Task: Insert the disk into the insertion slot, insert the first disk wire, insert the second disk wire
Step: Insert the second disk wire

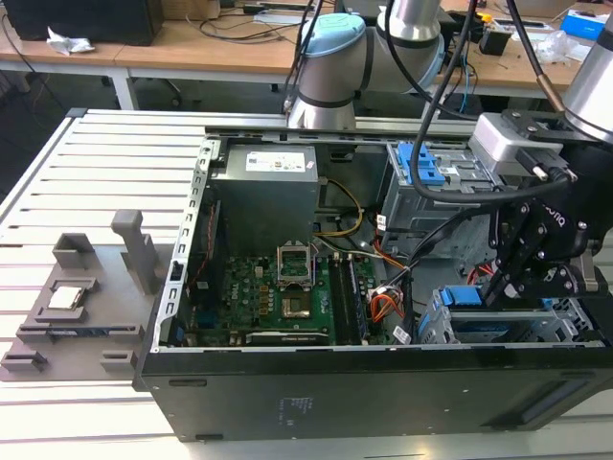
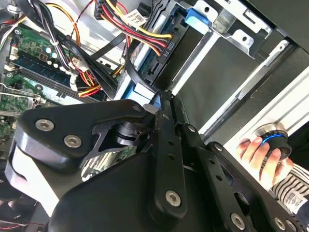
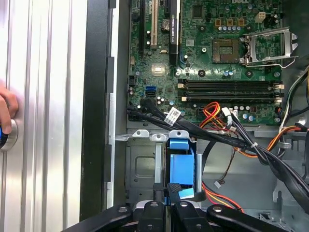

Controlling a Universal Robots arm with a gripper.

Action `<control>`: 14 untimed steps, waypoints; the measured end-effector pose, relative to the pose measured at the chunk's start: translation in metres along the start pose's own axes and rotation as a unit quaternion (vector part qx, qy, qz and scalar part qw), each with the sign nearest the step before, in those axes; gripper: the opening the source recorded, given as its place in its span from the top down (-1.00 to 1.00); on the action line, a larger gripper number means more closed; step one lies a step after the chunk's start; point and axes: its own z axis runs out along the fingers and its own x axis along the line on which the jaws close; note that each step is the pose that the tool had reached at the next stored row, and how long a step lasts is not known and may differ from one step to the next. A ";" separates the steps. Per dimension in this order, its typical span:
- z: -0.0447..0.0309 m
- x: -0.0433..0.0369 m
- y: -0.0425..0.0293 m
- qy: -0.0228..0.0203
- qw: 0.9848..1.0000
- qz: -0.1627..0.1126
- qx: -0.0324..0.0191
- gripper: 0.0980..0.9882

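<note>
The disk (image 1: 465, 296) lies in the insertion slot (image 1: 565, 326), a low grey cage at the near corner of the open computer case on the exterior view's right. In the first wrist view its blue carrier (image 3: 181, 164) sits between the cage's perforated walls (image 3: 140, 164). My gripper (image 1: 498, 287) hangs right over that end. Its black fingers (image 3: 166, 191) are pinched almost together on a thin blue edge (image 2: 155, 102) of the carrier. A black connector on red, yellow and black wires (image 2: 164, 48) lies loose beside the disk; other cables (image 3: 207, 130) cross above the slot.
A taller grey bay with a blue latch (image 1: 421, 168) stands behind the slot, with the power supply (image 1: 263, 192) and motherboard (image 1: 278, 297) further left. A grey fixture (image 1: 77, 307) lies outside the case. A person's hand (image 2: 260, 152) rests on a round knob near the case.
</note>
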 end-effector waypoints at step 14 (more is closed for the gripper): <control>0.0012 0.0118 0.0001 0.000 1.000 0.000 0.000 0.89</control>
